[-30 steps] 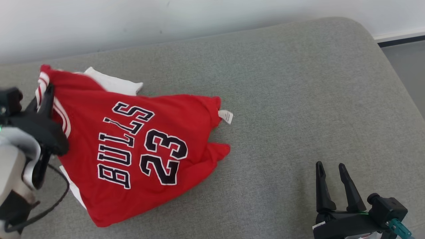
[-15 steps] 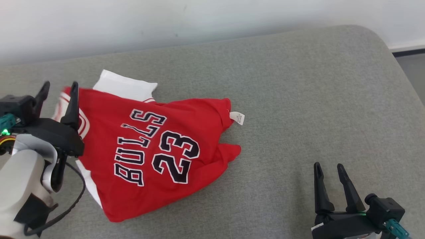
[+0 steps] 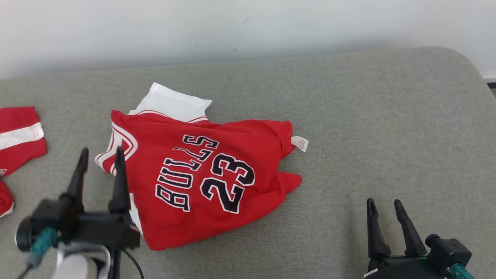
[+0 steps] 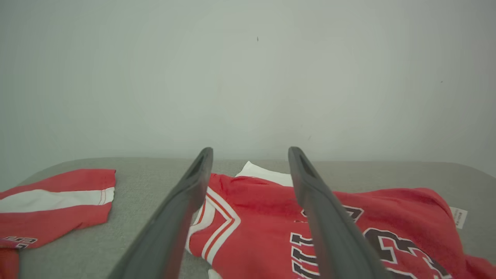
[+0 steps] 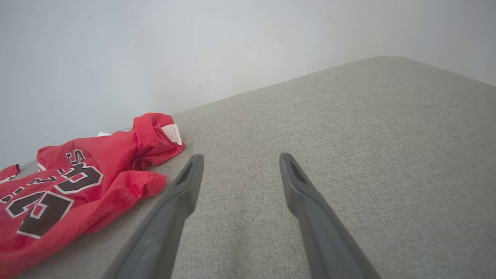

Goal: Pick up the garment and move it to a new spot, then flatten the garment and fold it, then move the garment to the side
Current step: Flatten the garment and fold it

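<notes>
The garment (image 3: pixel 201 174) is a red jersey with black "BULLS 23" lettering and white trim. It lies crumpled on the grey cushion (image 3: pixel 368 124), a white part sticking out at its far edge. Just left of its striped collar my left gripper (image 3: pixel 101 155) stands open and holds nothing. Along that gripper's own fingers, the left wrist view has the garment (image 4: pixel 263 232) spread out below. My right gripper (image 3: pixel 383 205) is open at the lower right, well apart from the cloth. In the right wrist view the garment (image 5: pixel 77 182) lies at the left, with my right gripper (image 5: pixel 240 159) over bare cushion.
A second red cloth with a white stripe (image 3: pixel 19 135) lies at the cushion's left edge, also seen in the left wrist view (image 4: pixel 54 205). A pale wall (image 3: pixel 232 27) runs along the back. The cushion's rounded corner is at the far right.
My left gripper has let go of the garment's collar, opened and drawn back toward me. The jersey now lies loose on the cushion. The head camera has shifted left, bringing the second red cloth into view.
</notes>
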Motion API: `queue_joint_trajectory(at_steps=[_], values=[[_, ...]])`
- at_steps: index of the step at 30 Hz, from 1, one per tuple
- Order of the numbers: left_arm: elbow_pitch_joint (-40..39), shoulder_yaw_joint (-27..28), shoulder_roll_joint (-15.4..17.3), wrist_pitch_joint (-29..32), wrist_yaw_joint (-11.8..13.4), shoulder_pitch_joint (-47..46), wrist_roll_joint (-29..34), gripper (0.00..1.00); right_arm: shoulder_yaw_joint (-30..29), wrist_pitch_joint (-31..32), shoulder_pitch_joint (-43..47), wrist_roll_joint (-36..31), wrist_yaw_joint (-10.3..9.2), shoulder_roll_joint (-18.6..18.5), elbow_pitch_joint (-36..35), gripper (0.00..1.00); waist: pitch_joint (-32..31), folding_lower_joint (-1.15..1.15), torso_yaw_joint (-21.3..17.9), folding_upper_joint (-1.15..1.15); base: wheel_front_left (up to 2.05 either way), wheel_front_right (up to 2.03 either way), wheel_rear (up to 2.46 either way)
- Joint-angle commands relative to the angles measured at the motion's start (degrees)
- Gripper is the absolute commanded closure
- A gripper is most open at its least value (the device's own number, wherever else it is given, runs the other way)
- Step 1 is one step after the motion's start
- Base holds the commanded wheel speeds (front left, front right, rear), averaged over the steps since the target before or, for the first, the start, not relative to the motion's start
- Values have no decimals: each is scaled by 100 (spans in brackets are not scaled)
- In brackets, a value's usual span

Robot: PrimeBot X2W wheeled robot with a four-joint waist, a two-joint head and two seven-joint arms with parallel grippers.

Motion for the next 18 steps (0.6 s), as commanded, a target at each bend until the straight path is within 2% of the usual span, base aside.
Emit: queue_joint_trajectory(at_steps=[1, 11, 18], values=[[-156, 192, -174, -13, -83, 289, 257, 0, 35, -7, 30, -57, -13, -1, -10, 0, -30, 0, 81, 0, 0, 0, 0], [-271, 945, -841, -15, -436, 1240, 1174, 0, 75, -7, 86, -98, -13, 0, 73, 0, -138, 0, 211, 0, 0, 0, 0], [-236, 1167, -1077, -15, -627, 1427, 1409, 0, 171, -7, 126, -99, -13, -1, 219, 0, -265, 0, 336, 0, 0, 0, 0]])
